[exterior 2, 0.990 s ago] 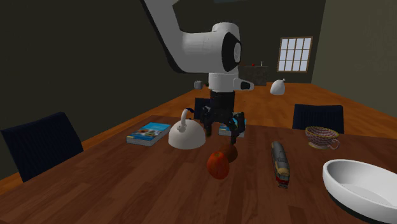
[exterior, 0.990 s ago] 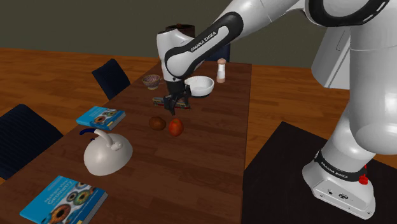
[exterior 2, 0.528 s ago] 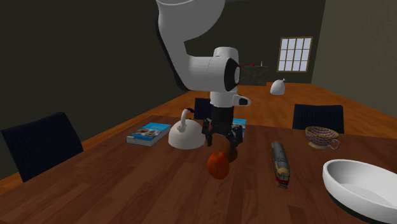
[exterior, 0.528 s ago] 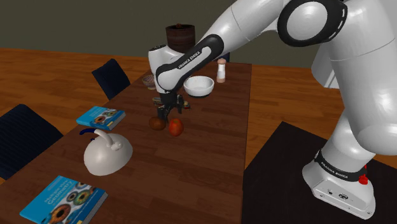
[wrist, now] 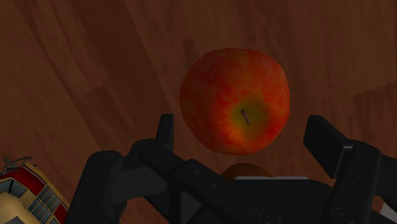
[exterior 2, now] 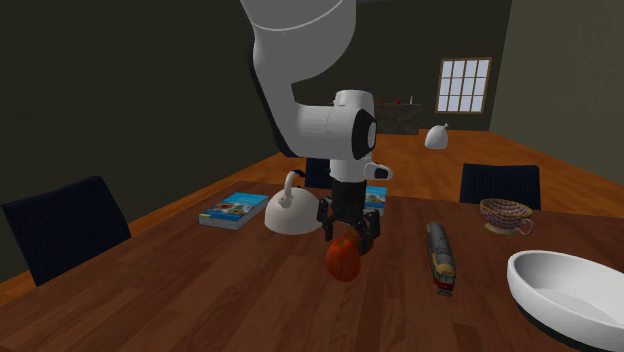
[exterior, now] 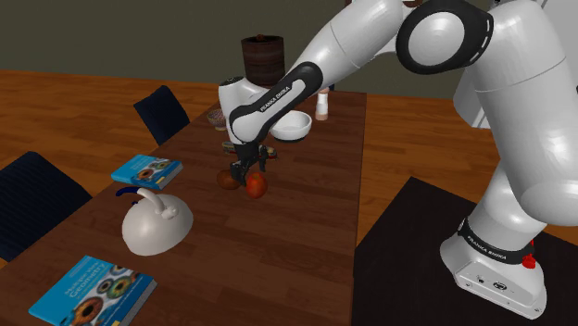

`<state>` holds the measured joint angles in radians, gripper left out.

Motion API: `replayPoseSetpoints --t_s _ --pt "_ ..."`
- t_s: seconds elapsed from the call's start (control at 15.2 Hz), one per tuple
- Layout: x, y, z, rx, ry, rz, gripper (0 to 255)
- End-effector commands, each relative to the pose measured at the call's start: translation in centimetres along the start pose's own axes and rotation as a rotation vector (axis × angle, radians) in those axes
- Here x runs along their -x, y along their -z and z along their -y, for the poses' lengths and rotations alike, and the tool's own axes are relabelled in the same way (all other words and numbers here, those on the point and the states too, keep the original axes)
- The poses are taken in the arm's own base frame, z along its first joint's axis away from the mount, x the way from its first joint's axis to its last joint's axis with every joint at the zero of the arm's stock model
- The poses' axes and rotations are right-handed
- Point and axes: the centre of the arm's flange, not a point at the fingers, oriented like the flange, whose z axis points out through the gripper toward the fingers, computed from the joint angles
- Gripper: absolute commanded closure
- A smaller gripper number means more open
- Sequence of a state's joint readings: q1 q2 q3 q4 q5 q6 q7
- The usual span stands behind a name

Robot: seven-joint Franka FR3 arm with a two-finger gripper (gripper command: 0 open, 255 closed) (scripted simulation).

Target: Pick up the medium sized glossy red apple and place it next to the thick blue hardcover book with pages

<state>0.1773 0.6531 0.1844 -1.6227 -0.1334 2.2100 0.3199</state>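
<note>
A glossy red apple [exterior: 257, 187] [exterior 2: 342, 261] lies on the brown wooden table [exterior: 306, 213]. My black gripper [exterior: 248, 172] [exterior 2: 349, 234] hangs just above it, open. In the wrist view the apple [wrist: 235, 100] sits stem up in the gap of the gripper [wrist: 243, 130], and neither finger touches it. One blue book [exterior: 145, 170] [exterior 2: 238, 210] lies at the table's edge on the shoulder view's left. A second blue book [exterior: 93, 292] lies at the near corner.
A small brown round object [exterior: 228, 179] rests right beside the apple. A white kettle [exterior: 156, 222] [exterior 2: 291, 212] stands between the books. A toy train [exterior 2: 440, 258], a white bowl [exterior: 291, 124] [exterior 2: 570, 295], a patterned cup [exterior 2: 505, 215] and a shaker [exterior: 321, 102] stand farther off. Dark chairs [exterior: 37, 199] line the table.
The gripper has come down and shifted toward the shoulder view's left, from beside the bowl to just over the apple. Its fingers stay apart. The apple has not moved.
</note>
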Motion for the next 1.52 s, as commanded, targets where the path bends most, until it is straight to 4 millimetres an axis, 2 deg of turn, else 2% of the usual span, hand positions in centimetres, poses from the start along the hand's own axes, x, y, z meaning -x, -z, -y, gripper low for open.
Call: replayPoseSetpoints --t_s 0.0,0.2,0.26,0.86,1.45 --pt "0.0 0.0 0.0 0.0 0.0 0.0 0" --pt "0.0 0.0 0.0 0.0 0.0 0.0 0" --pt "0.0 0.0 0.0 0.0 0.0 0.0 255" --pt "0.0 0.0 0.0 0.0 0.0 0.0 255" --pt "0.2 4.7 0.0 0.0 0.0 0.0 255"
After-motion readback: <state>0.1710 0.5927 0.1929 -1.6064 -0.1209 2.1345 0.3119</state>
